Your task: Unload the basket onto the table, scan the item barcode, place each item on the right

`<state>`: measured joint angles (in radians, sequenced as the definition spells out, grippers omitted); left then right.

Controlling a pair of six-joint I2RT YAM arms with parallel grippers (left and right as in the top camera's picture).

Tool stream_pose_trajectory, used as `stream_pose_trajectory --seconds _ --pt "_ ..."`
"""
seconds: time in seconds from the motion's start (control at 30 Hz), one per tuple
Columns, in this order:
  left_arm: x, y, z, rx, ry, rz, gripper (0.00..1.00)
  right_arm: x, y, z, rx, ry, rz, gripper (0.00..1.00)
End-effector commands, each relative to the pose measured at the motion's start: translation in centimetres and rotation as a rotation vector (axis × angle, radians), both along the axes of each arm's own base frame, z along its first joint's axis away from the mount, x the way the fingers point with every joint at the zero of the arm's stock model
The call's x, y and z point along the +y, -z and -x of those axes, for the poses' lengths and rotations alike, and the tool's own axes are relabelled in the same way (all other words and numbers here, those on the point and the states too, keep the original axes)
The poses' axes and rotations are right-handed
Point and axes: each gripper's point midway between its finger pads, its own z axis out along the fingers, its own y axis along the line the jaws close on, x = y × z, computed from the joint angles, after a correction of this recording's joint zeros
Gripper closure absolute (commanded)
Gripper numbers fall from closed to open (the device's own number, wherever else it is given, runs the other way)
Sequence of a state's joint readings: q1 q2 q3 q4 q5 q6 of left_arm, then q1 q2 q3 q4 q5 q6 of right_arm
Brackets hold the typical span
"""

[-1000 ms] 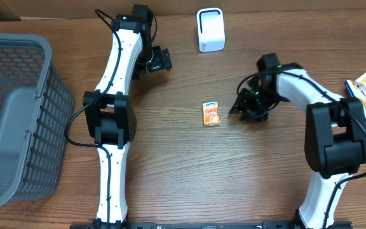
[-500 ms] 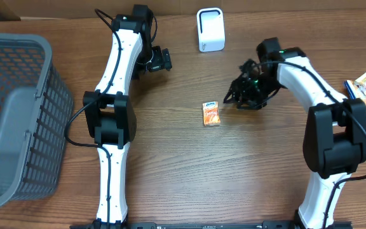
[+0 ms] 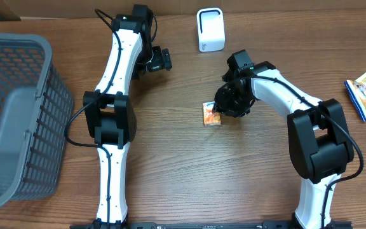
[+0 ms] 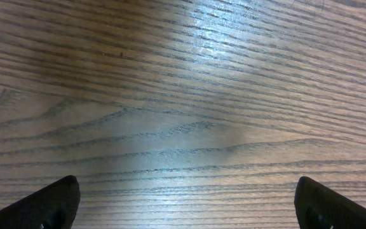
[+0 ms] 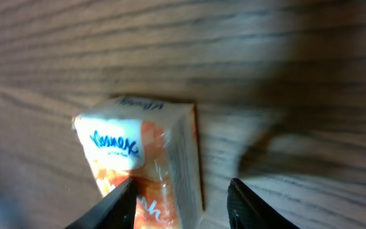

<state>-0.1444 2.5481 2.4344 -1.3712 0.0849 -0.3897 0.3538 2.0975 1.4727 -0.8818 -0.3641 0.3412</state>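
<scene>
Now that the right hand [image 5: 182,202] has been swung in from the right, the pack [image 3: 210,113], lying mid-scene on the counter [image 3: 170,172], is bracketed at its right edge by half-open fingers [image 5: 114,207], ungripped; closing seems due next. The left hand [image 4: 184,202] is held wide.

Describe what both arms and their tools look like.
The left arm and right arm are built of smooth white link shells joined by chunky black joint housings. Thin black cables loop outside the links. The left tool and right tool are black, with dark, rounded fingers. No markings are readable on them.
</scene>
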Motion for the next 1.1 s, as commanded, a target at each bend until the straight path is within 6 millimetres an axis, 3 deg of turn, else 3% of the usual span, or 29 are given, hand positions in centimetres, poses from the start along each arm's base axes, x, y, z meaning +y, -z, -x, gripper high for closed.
stream_pose_trajectory --seconds 0.0,0.17,0.27,0.43,0.5,0.6,0.9,1.07 --pt "-0.2 -0.2 -0.3 -0.012 0.007 -0.006 0.00 -1.0 1.2 0.3 0.009 0.043 0.052 0.53" --pt "-0.2 -0.2 -0.3 -0.012 0.007 -0.006 0.00 -1.2 2.1 0.8 0.020 0.067 0.052 0.54" --pt "-0.2 -0.2 -0.3 -0.012 0.007 -0.006 0.00 -0.6 1.8 0.9 0.029 0.062 0.015 0.60" --pt "-0.2 -0.2 -0.3 -0.012 0.007 -0.006 0.00 -0.3 1.2 0.7 0.049 0.077 -0.056 0.81" --pt "-0.2 -0.2 -0.3 -0.012 0.007 -0.006 0.00 -1.0 1.2 0.4 0.060 0.107 -0.057 0.96" --pt "-0.2 -0.2 -0.3 -0.012 0.007 -0.006 0.00 -1.9 0.6 -0.3 0.075 0.144 -0.102 0.96" --pt "-0.2 -0.2 -0.3 -0.012 0.007 -0.006 0.00 -0.9 -5.9 -3.8 0.000 0.101 -0.610 0.96" --pt "-0.2 -0.2 -0.3 -0.012 0.007 -0.006 0.00 -0.1 -10.9 -4.9 -0.087 0.002 -0.905 0.96"
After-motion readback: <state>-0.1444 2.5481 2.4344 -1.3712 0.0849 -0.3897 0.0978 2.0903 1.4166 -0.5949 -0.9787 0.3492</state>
